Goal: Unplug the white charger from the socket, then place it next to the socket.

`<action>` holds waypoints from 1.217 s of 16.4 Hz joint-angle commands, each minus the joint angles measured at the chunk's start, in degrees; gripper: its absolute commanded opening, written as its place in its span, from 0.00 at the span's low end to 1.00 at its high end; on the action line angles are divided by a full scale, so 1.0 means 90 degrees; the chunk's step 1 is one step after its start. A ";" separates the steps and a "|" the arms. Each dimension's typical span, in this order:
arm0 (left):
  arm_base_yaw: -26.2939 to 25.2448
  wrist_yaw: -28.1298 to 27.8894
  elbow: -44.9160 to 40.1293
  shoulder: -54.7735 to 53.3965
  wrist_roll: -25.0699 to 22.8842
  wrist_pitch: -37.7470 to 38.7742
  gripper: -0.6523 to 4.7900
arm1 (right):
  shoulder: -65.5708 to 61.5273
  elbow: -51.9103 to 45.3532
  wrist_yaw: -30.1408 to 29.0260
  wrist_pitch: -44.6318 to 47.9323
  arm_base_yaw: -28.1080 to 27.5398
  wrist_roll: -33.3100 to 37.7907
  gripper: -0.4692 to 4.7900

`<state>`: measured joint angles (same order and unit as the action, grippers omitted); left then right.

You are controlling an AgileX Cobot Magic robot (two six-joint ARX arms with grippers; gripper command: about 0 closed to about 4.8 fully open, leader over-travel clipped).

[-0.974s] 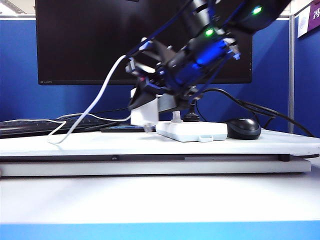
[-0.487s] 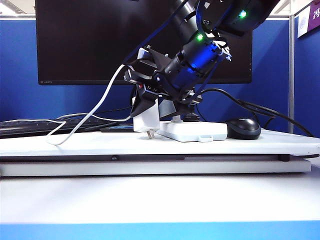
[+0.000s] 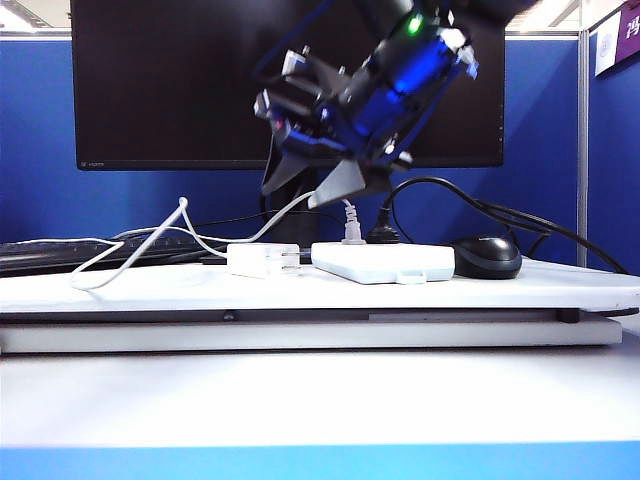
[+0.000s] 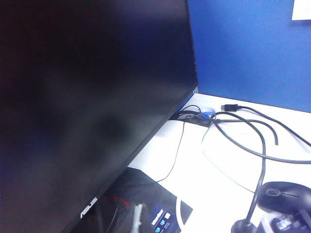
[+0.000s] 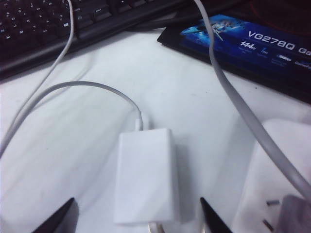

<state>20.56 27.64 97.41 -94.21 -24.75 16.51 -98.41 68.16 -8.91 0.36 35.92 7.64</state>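
White charger (image 3: 262, 259) lies flat on the desk, just beside the socket (image 3: 382, 262) at its nine o'clock, prongs toward it. Right gripper (image 3: 315, 183) hangs above, jaws spread, holding nothing. Left gripper is not visible.

Risk: the charger's cable (image 3: 150, 243) or the small plug's cord (image 5: 243, 111) could snag the fingers. Computer mouse (image 3: 487, 256) sits at the socket's three o'clock, keyboard (image 5: 58, 24) beyond.

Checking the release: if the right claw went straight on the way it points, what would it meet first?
Most likely the white charger, lying flat between the open right claw's fingertips and beside the socket; the claw hangs above it, though depth is unclear.
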 commanded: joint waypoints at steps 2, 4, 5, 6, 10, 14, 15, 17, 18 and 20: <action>-0.0005 -0.0097 0.0039 0.0284 0.0032 -0.0058 0.11 | 0.0585 0.0029 0.0168 0.0087 0.0010 -0.0389 0.07; -0.0005 -0.0245 0.0039 0.0510 0.0248 -0.0053 0.11 | 0.0950 0.0027 0.0172 0.0085 -0.0002 -0.0379 0.07; -0.0005 -0.0347 0.0039 0.0721 0.0583 -0.0036 0.11 | 0.1282 0.0029 0.0194 0.0143 -0.0063 -0.0367 0.07; -0.0005 -0.0389 0.0039 0.0901 0.0850 -0.0034 0.11 | 0.1596 0.0027 0.0219 0.0175 -0.0063 -0.0374 0.08; -0.0002 -0.0078 0.0036 0.2021 0.0962 0.1003 0.11 | 0.3679 0.0022 0.0726 0.0136 -0.0053 -0.0743 0.07; -0.0002 -0.0117 0.0036 0.3356 0.0920 0.1826 0.11 | 0.5272 -0.0012 0.1120 -0.0763 -0.0049 -0.1175 0.08; -0.0002 -0.0134 0.0036 0.3747 0.0918 0.2174 0.11 | 0.5639 -0.0109 0.1149 -0.1086 -0.0041 -0.1200 0.08; -0.0002 -0.0663 0.0034 0.4860 0.0729 0.3546 0.11 | 0.6722 -0.1120 0.1151 -0.1222 -0.0041 -0.1212 0.08; -0.0002 -0.0794 0.0027 0.5236 0.0724 0.4061 0.11 | 0.7142 -0.1683 0.1149 -0.1195 -0.0041 -0.1209 0.08; -0.0002 -0.1124 0.0019 0.5955 0.0726 0.5085 0.11 | 0.7983 -0.2858 0.1149 -0.1146 -0.0041 -0.1185 0.08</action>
<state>20.58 18.92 97.56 -41.78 -18.20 58.57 -28.49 44.51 1.39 -11.20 35.55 -3.03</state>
